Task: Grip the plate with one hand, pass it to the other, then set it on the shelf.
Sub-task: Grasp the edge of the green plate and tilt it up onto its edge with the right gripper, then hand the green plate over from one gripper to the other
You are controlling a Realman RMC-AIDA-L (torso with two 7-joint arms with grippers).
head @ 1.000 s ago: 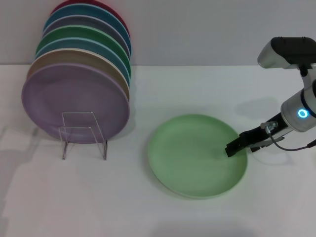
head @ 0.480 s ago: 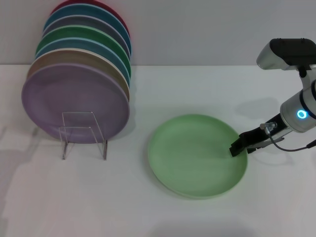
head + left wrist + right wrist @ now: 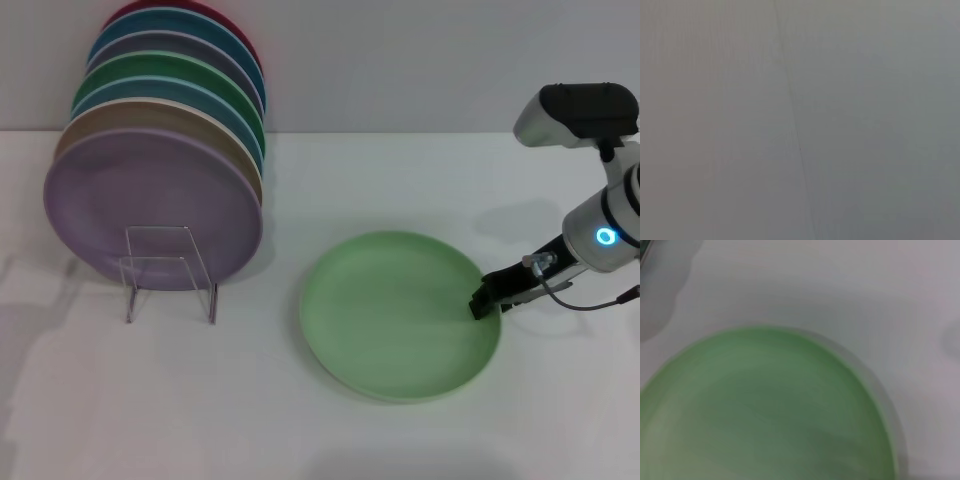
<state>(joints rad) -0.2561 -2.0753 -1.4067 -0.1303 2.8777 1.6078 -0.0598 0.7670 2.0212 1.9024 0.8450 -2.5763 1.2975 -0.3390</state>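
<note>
Right gripper (image 3: 486, 299): positioned at the near rim of the plate (image 3: 400, 315), on the edge of the plate that faces the right arm; the finger tips overlap or touch that rim, but whether they straddle it or merely rest against it cannot be told; the gripper is about half open and closing, and no firm hold on the plate is evident.

Plate: lies flat on the white table (image 3: 300, 430), extending away from the gripper tips toward the robot's left; being round, it has no long axis, so approach direction is fixed only by the rim point nearest the fingers; in the right wrist view the plate (image 3: 765, 410) fills the lower field, with its curved rim close to the camera.

Governing relation: the rim is directly at the finger tips and the plate body lies ahead of them along the gripper's pointing line; the judgement is that the grip step is in hand and requires the rim to sit between the fingers before closing.

Left gripper: not in view in any picture; the right arm is therefore the nearer one.

Shelf (image 3: 170, 272): well apart from the right gripper, beyond the plate on its far side, carrying a stack of plates (image 3: 155, 190) on edge.
</note>
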